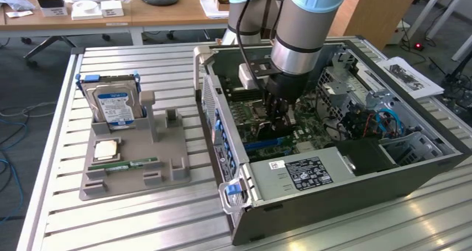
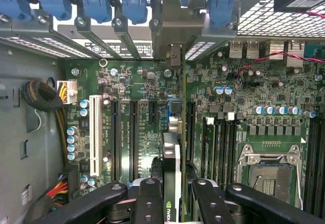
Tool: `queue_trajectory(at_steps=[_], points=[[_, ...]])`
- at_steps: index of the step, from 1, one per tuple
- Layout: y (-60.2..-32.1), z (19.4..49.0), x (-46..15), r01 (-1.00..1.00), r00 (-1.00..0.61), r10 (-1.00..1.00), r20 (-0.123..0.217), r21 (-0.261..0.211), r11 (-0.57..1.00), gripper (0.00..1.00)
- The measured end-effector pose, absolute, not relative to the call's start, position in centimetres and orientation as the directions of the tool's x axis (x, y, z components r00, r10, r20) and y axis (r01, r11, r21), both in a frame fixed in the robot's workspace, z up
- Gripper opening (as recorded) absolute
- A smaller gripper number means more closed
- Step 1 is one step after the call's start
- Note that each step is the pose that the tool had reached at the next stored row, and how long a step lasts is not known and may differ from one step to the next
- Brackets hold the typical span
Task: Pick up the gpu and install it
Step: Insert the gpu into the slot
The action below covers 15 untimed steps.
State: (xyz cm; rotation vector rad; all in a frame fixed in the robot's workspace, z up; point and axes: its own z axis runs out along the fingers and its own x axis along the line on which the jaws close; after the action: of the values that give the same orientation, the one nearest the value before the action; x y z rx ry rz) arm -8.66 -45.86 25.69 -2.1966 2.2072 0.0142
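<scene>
A slatted metal table [image 1: 132, 63] carries everything. On it, toward the exterior view's right, a computer case [image 1: 354, 190] lies on its side with the side panel off. The robot arm [image 1: 306, 19] reaches straight down into it.

Inside the case, a green motherboard [image 2: 142, 87] covers the floor. A power supply box [image 1: 295, 173] with a black label sits at the near end. A drive bay with blue cables [image 1: 383, 121] sits toward the exterior view's right. A row of blue latches [image 2: 96, 3] lines the rear card openings, and a processor socket [image 2: 266, 168] sits among the memory slots.

The claw [image 2: 171, 186] is low over the motherboard. Its black fingers [image 2: 150, 196] are clenched on the graphics card [image 2: 171, 158], which stands edge-on between them, in line with the long expansion slots. I cannot tell whether the card's lower edge is in a slot.

Toward the exterior view's left, well apart from the case, stands a grey tray [image 1: 132, 180]. In its back holder a hard drive [image 1: 114, 104] with a blue-white label stands upright. A square chip [image 1: 105, 149] lies flat in a pocket in front of it, and a green memory stick [image 1: 124, 165] lies in a groove just beside the chip.
</scene>
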Motion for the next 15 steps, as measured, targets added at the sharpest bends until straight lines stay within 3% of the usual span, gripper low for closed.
queue_trajectory(at_steps=[15], points=[[-45.85, 25.46, -8.70, -1.000, -0.005, -1.000, -0.026, -0.013, 0.005, 0.27]])
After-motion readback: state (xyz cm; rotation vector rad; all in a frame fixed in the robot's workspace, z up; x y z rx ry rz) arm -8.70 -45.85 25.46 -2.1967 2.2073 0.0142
